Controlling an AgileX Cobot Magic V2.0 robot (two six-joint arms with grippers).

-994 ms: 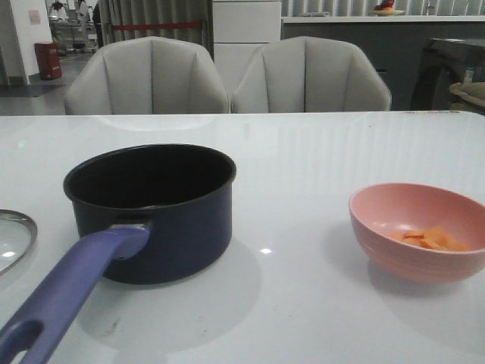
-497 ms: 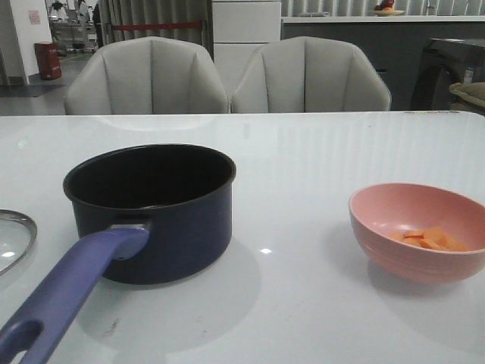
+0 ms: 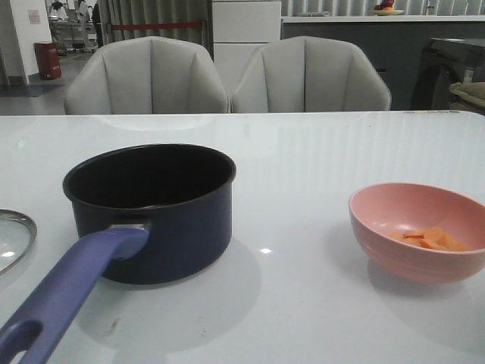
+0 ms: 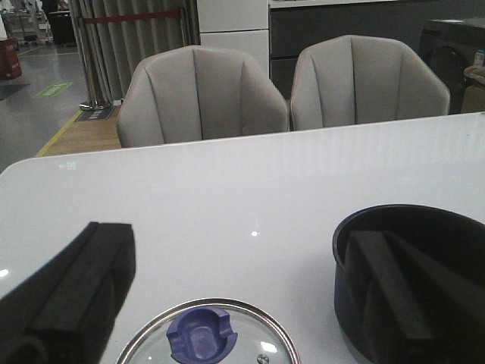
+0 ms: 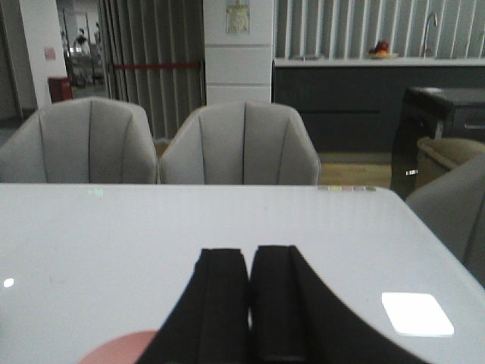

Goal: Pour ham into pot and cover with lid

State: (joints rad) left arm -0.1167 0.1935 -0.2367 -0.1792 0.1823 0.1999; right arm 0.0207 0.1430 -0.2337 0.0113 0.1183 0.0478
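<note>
The navy pot (image 3: 151, 205) stands empty at the left-centre of the table, its purple-blue handle (image 3: 68, 292) pointing toward the front. The ham (image 3: 430, 240) lies as orange slices in the pink bowl (image 3: 417, 227) at the right. The glass lid (image 3: 11, 239) lies flat at the far left edge. In the left wrist view my left gripper (image 4: 242, 292) is open and empty, above the lid (image 4: 208, 341) with its purple knob (image 4: 201, 337), the pot (image 4: 413, 273) behind one finger. My right gripper (image 5: 248, 262) is shut and empty, with the bowl's rim (image 5: 114, 349) just below it.
Two grey chairs (image 3: 148, 76) (image 3: 311, 76) stand behind the table's far edge. A dark counter runs along the back wall.
</note>
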